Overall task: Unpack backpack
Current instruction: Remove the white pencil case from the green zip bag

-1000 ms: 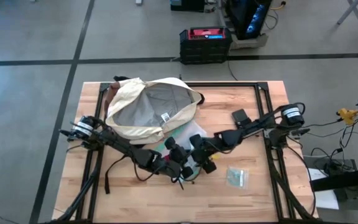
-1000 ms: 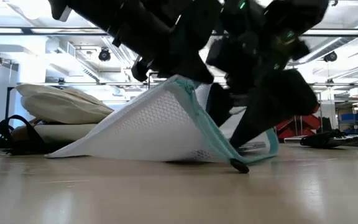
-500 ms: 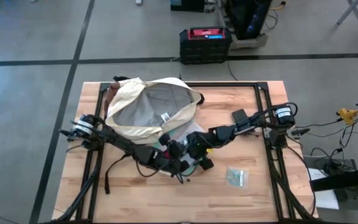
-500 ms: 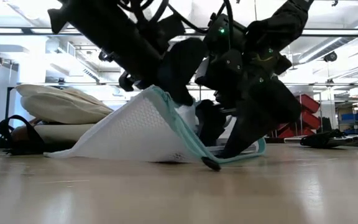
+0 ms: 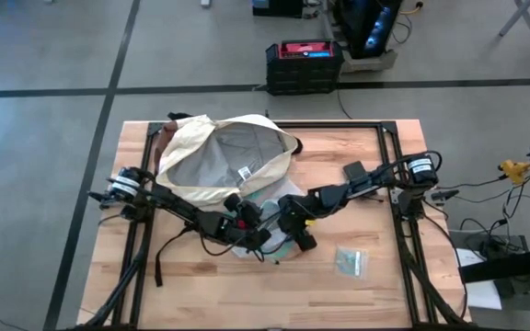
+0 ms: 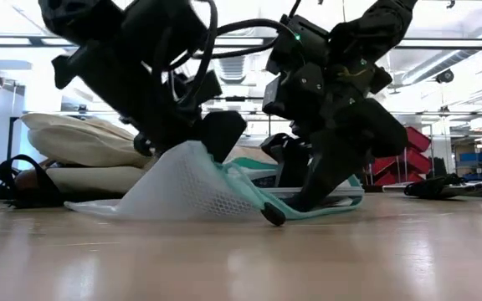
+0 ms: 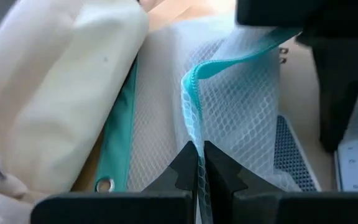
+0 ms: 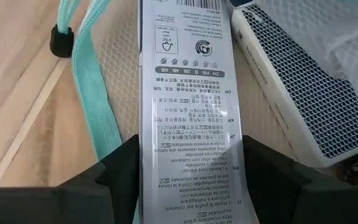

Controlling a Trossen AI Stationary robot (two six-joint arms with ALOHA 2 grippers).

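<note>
The cream-white backpack lies open on the table's far left part, grey lining up. Next to it on the near side lies the clear mesh pouch with its teal zip edge. My left gripper is shut on the pouch's upper zip edge. My right gripper reaches into the pouch's open mouth and is shut on a long white printed packet. A white box with a dark dotted face lies inside the pouch beside it. In the high view the two grippers meet at the pouch. My left gripper pinches the pouch's teal zip edge and the mesh behind it between its two fingertips. It lifts this upper layer off the table while the pouch's lower side stays flat on the wood. My right gripper holds the white printed packet's near end between its two fingers, one on each long edge. The fingers lie along the packet, slanting down into the pouch from the table's right side. The packet's far end lies inside the pouch.
A small clear packet lies on the table to the right of the grippers. Black backpack straps trail toward the near left. A dark flat piece sits under the right arm. Bare wood shows along the near edge.
My left gripper has drawn the pouch's zip edge toward the backpack and lower, so the raised mesh layer now stands shorter and more crumpled. My right gripper has moved a little lower and closed on the white printed packet.
</note>
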